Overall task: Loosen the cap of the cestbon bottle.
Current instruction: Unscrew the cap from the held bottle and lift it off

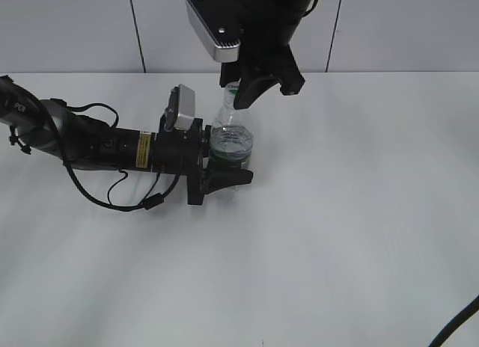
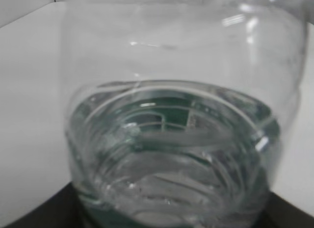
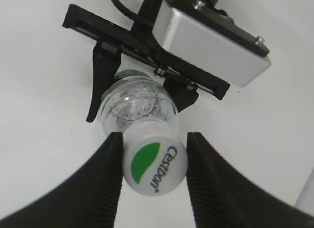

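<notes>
The cestbon bottle [image 1: 230,136] stands upright on the white table [image 1: 359,212]. It is clear, holds water and has a dark green label band. My left gripper [image 1: 228,158] reaches in from the left and is shut on the bottle's lower body; the bottle [image 2: 181,139] fills the left wrist view, with black fingers [image 2: 29,215] at the bottom corners. From above, my right gripper [image 3: 153,161] is shut on the cap [image 3: 156,164], which is white with a green leaf mark, one ribbed finger on each side. In the exterior view the right gripper [image 1: 236,94] mostly hides the cap.
The left arm [image 1: 90,141], with its loose black cables, lies low across the table's left half. The left wrist camera housing [image 3: 211,46] sits close to the left of the bottle [image 3: 137,105]. A black cable [image 1: 456,328] crosses the near right corner. A white wall rises behind the table.
</notes>
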Controlling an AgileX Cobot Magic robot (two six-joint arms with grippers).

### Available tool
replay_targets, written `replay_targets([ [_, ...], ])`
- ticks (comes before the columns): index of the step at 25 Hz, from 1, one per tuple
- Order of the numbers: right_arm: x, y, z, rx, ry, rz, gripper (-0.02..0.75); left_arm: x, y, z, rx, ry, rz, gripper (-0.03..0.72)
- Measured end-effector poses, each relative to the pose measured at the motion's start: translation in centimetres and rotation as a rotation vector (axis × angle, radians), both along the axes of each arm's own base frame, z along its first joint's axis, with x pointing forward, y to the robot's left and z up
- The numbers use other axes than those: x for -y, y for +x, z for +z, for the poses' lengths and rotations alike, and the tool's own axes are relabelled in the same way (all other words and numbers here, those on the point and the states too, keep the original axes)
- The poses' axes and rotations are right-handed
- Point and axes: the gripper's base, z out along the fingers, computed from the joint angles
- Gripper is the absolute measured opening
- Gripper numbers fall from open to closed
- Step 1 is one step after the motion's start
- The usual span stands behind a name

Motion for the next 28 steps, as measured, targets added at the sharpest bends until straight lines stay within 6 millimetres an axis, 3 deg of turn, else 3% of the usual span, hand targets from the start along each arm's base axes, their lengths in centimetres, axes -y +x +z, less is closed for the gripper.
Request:
replay_targets([
  [7,0.01,-0.01,0.00,-0.017,0.004,-0.038,0.312,-0.04,-0.04,0.00,0.000,0.000,-0.006,0.412],
  [19,-0.11,-0.07,0.05,-0.046,0.028,-0.084,0.419,-0.03,-0.17,0.01,-0.001,-0.001,-0.021,0.412],
  [28,-0.24,-0.15,0.09,-0.139,0.068,-0.277,0.429,-0.03,-0.18,0.01,-0.001,-0.001,-0.021,0.412],
])
